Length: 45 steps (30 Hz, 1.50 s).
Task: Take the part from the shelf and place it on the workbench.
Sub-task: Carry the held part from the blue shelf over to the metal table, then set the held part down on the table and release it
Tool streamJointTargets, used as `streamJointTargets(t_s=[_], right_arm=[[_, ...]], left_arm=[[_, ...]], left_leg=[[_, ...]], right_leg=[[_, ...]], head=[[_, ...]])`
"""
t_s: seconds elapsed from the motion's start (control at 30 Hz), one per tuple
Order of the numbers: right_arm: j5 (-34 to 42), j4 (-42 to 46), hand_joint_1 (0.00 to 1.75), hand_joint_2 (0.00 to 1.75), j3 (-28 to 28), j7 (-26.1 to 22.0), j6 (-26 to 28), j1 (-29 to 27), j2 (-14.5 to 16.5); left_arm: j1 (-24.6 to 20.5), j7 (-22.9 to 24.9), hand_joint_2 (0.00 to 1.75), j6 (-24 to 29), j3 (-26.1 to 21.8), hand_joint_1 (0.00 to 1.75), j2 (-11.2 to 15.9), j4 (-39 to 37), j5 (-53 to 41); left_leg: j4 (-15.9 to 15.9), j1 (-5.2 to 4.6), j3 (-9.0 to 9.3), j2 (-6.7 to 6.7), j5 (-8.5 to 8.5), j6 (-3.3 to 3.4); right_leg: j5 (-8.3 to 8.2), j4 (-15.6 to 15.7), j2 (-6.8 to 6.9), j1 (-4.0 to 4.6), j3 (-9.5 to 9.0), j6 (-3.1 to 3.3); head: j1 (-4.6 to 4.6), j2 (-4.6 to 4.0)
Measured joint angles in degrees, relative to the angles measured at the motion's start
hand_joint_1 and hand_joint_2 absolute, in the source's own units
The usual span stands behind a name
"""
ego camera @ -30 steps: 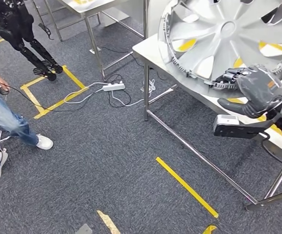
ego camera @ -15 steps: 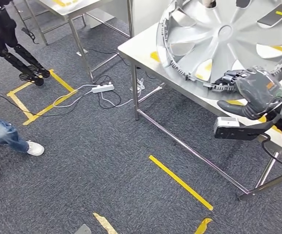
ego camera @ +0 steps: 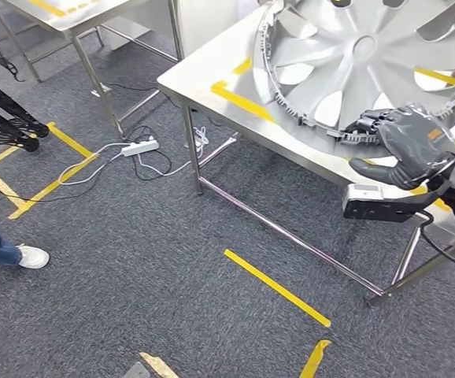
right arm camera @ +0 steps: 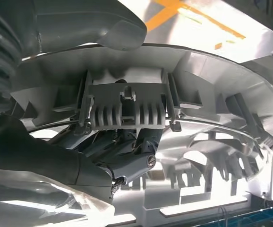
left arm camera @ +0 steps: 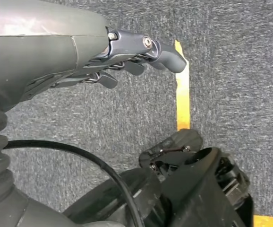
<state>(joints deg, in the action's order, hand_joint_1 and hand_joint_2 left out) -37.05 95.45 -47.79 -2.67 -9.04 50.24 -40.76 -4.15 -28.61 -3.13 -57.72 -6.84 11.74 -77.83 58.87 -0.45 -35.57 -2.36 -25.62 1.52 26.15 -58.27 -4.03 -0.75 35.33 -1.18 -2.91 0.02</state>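
while the right hand (ego camera: 405,140) grips the near rim of the silver wheel cover (ego camera: 368,59), that part sits tilted over the steel counter (ego camera: 213,75) at the far right | left hand (left arm camera: 128,61) hangs over grey carpet, fingers loosely apart, holding nothing | a white power strip (ego camera: 141,147) lies on the floor, far left

A steel workbench (ego camera: 213,75) with yellow tape strips (ego camera: 240,101) on its top stands on dark grey carpet (ego camera: 153,252). On the carpet lie yellow tape lines (ego camera: 275,287), a white power strip (ego camera: 140,147) and loose cables (ego camera: 94,161). A second steel table (ego camera: 64,16) stands behind.
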Motion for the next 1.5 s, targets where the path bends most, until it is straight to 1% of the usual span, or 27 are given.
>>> streamJointTargets(t_s=[0.03,0.1,0.2,0.23,0.27,0.3,0.37,0.43,0.53,0.6,0.7,0.73,0.77,0.8,0.83,0.9,0.93,0.97,1.1,1.13,1.23,1.27,1.3,1.33,1.4,1.47,1.5], right_arm=[[0.01,0.00,1.75,1.75,0.01,0.01,-0.01,0.00,0.01],[0.02,-0.01,1.75,1.75,0.04,0.01,-0.04,0.06,-0.01],[0.02,-0.02,1.75,1.75,-0.04,-0.04,-0.05,0.08,0.00],[0.02,-0.02,1.75,1.75,-0.15,-0.05,-0.05,0.01,0.01],[0.02,-0.02,1.75,1.75,-0.27,-0.06,-0.05,-0.03,0.01],[0.01,-0.02,1.75,1.75,-0.37,-0.06,-0.05,-0.04,0.02],[0.00,-0.03,1.75,1.75,-0.44,-0.04,-0.06,0.03,0.02],[-0.03,-0.07,1.75,1.75,-0.48,-0.03,-0.09,0.18,0.09],[-0.49,-0.21,1.75,1.75,-0.78,-0.09,-0.07,0.36,0.21],[-0.96,-0.30,1.75,1.75,-0.94,-0.23,0.04,0.52,0.29],[-1.94,-0.45,1.75,1.75,-1.39,-0.38,0.52,0.61,0.65],[-2.26,-0.53,1.75,1.75,-1.64,-0.38,0.79,0.57,0.77],[-2.51,-0.61,1.75,1.75,-1.89,-0.38,1.08,0.52,0.84],[-2.71,-0.69,1.75,1.75,-2.10,-0.40,1.33,0.48,0.89],[-2.83,-0.74,1.75,1.75,-2.23,-0.42,1.51,0.45,0.89],[-3.00,-0.84,1.75,1.75,-2.32,-0.46,1.81,0.44,0.90],[-3.05,-0.90,1.75,1.75,-2.33,-0.48,1.97,0.43,0.91],[-3.13,-0.99,1.75,1.75,-2.34,-0.47,2.10,0.41,0.93],[-3.32,-1.57,1.75,1.75,-2.36,-0.53,2.20,0.33,1.28],[-3.37,-1.75,1.75,1.75,-2.38,-0.58,2.20,0.35,1.44],[-3.55,-2.46,1.75,1.75,-2.86,-0.80,2.20,0.33,2.19],[-3.58,-2.68,1.75,1.75,-3.10,-0.88,2.20,0.28,2.48],[-3.60,-2.85,1.75,1.75,-3.30,-0.93,2.20,0.25,2.72],[-3.61,-3.00,1.75,1.75,-3.43,-0.97,2.20,0.25,2.91],[-3.61,-3.26,1.75,1.75,-3.55,-0.96,2.20,0.37,3.18],[-3.61,-3.51,1.75,1.75,-3.63,-0.95,2.20,0.50,3.48],[-3.63,-3.63,1.75,1.75,-3.67,-0.95,2.20,0.52,3.64]], left_arm=[[-0.03,0.01,1.75,0.00,0.00,0.00,-0.02,0.00,0.00],[-0.09,0.00,1.75,0.00,0.01,0.00,-0.04,0.00,0.00],[-0.11,-0.01,1.75,0.01,-0.01,0.00,-0.03,0.00,0.02],[-0.09,-0.01,1.75,0.00,-0.01,0.00,-0.05,0.00,0.02],[-0.08,-0.01,1.75,-0.02,-0.01,0.00,-0.09,0.00,0.01],[-0.08,-0.01,1.75,-0.03,0.00,0.00,-0.14,0.00,0.01],[-0.12,-0.01,1.75,-0.04,0.00,0.00,-0.27,0.00,0.00],[-0.16,-0.01,1.75,-0.03,-0.01,0.00,-0.33,0.00,0.00],[-0.18,-0.01,1.75,-0.02,0.01,0.00,-0.34,0.00,-0.02],[-0.28,-0.01,1.75,-0.02,0.02,0.00,-0.35,0.00,-0.04],[-0.29,-0.01,1.75,-0.03,0.02,0.00,-0.37,0.00,-0.07],[-0.23,-0.01,1.75,-0.05,0.02,0.00,-0.40,0.00,-0.09],[-0.18,-0.01,1.75,-0.10,0.02,0.00,-0.44,0.00,-0.13],[-0.15,-0.01,1.75,-0.16,0.02,0.00,-0.47,0.00,-0.19],[-0.14,-0.01,1.75,-0.23,0.02,0.00,-0.46,0.00,-0.25],[-0.17,-0.02,1.75,-0.39,0.04,0.00,-0.39,0.00,-0.42],[-0.19,-0.04,1.75,-0.45,0.07,0.00,-0.36,0.00,-0.49],[-0.20,-0.08,1.75,-0.48,0.09,0.00,-0.33,0.00,-0.57],[-0.30,-0.19,1.75,-0.63,0.40,0.00,-0.36,0.00,-0.84],[-0.38,-0.21,1.75,-0.68,0.46,0.00,-0.37,0.00,-0.87],[-0.53,-0.22,1.75,-0.83,0.52,0.00,-0.39,0.00,-0.87],[-0.53,-0.22,1.75,-0.88,0.54,0.00,-0.42,0.00,-0.89],[-0.53,-0.22,1.75,-0.94,0.55,0.00,-0.44,0.00,-0.90],[-0.53,-0.22,1.75,-0.98,0.56,0.00,-0.46,0.00,-0.92],[-0.54,-0.22,1.75,-1.04,0.58,0.00,-0.50,0.00,-0.94],[-0.50,-0.22,1.75,-1.04,0.60,0.00,-0.48,0.00,-0.95],[-0.47,-0.21,1.75,-1.04,0.60,0.00,-0.45,0.00,-0.96]], left_leg=[[-0.26,0.01,0.08,0.36,0.13,0.17],[-0.93,0.12,0.34,1.12,0.47,0.65],[-1.17,0.17,0.43,2.20,0.52,1.00],[-1.15,0.17,0.43,2.58,0.49,1.02],[-1.12,0.19,0.43,2.97,0.44,1.01],[-1.05,0.24,0.44,3.33,0.38,0.94],[-0.75,0.31,0.44,3.90,0.11,0.58],[-0.31,0.15,0.30,4.24,-0.14,0.02],[-0.10,0.06,0.22,4.71,-0.17,-0.65],[1.50,0.22,-0.34,4.29,-1.46,-1.16],[11.25,0.36,-4.49,3.23,-6.59,-1.69],[14.53,0.37,-5.98,3.14,-7.75,-1.69],[16.23,0.36,-6.76,3.11,-7.91,-1.59],[15.69,0.33,-6.56,3.08,-6.94,-1.38],[13.16,0.28,-5.46,3.02,-5.13,-1.11],[5.35,0.10,-2.01,2.60,-1.33,-0.45],[2.45,-0.01,-0.76,2.40,-0.42,-0.25],[0.72,-0.13,-0.06,2.22,-0.11,-0.12],[-0.71,-0.12,0.35,2.30,0.14,0.54],[-1.03,-0.01,0.46,2.34,0.34,0.78],[-1.13,0.06,0.49,2.39,0.47,1.01],[-1.10,0.08,0.51,2.41,0.47,1.00],[-1.06,0.14,0.53,2.43,0.45,0.97],[-0.97,0.24,0.55,2.43,0.40,0.90],[-0.57,0.33,0.47,2.37,0.13,0.49],[-0.12,0.21,0.22,2.29,-0.06,-0.09],[-0.04,0.15,0.11,2.28,-0.04,-0.32]], right_leg=[[0.06,-0.04,0.05,-0.13,0.29,-0.27],[1.46,-1.93,1.38,-0.11,1.49,-0.68],[6.22,-11.91,3.30,-0.03,6.23,-1.14],[7.07,-14.79,3.42,-0.07,7.64,-1.31],[6.93,-15.84,3.51,-0.12,8.18,-1.47],[5.68,-14.43,3.71,-0.21,7.46,-1.60],[2.24,-6.71,4.99,-0.27,3.37,-1.81],[0.69,-0.97,5.90,-0.09,0.11,-1.44],[0.52,-0.18,5.26,0.12,-0.35,-0.40],[0.36,-0.10,4.96,0.01,-0.40,0.23],[0.34,-0.05,4.57,0.03,-0.48,0.92],[0.35,-0.06,4.37,0.11,-0.49,0.98],[0.36,-0.06,4.14,0.19,-0.52,1.01],[0.37,-0.07,3.92,0.26,-0.56,1.03],[0.37,-0.08,3.71,0.30,-0.61,1.02],[0.41,-0.13,3.37,0.41,-0.60,0.93],[0.41,-0.17,3.26,0.45,-0.47,0.81],[0.38,-0.19,3.19,0.46,-0.33,0.63],[1.09,-0.94,3.28,0.20,0.51,-0.43],[2.27,-2.81,3.37,0.18,1.45,-0.64],[6.93,-13.55,3.52,0.07,6.54,-1.15],[7.32,-15.82,3.54,0.02,7.69,-1.31],[6.63,-15.89,3.59,-0.04,7.82,-1.44],[4.98,-13.65,3.70,-0.13,6.79,-1.56],[1.56,-5.62,4.18,-0.24,2.67,-1.77],[0.44,-0.73,4.38,-0.14,-0.02,-1.37],[0.66,-0.39,4.28,0.02,-0.28,-1.00]], head=[[0.02,0.00],[-0.15,0.00],[-0.34,0.00],[-0.33,0.00],[-0.34,0.00],[-0.34,0.00],[-0.35,0.00],[-0.28,0.00],[-0.16,0.00],[-0.06,0.00],[0.12,0.00],[0.13,0.00],[0.13,0.00],[0.13,0.00],[0.13,0.00],[0.12,0.00],[0.12,0.00],[0.10,0.00],[0.05,0.00],[0.00,0.00],[-0.04,0.00],[-0.02,0.00],[-0.02,0.00],[-0.01,0.00],[-0.05,0.00],[-0.04,0.00],[-0.03,0.00]])
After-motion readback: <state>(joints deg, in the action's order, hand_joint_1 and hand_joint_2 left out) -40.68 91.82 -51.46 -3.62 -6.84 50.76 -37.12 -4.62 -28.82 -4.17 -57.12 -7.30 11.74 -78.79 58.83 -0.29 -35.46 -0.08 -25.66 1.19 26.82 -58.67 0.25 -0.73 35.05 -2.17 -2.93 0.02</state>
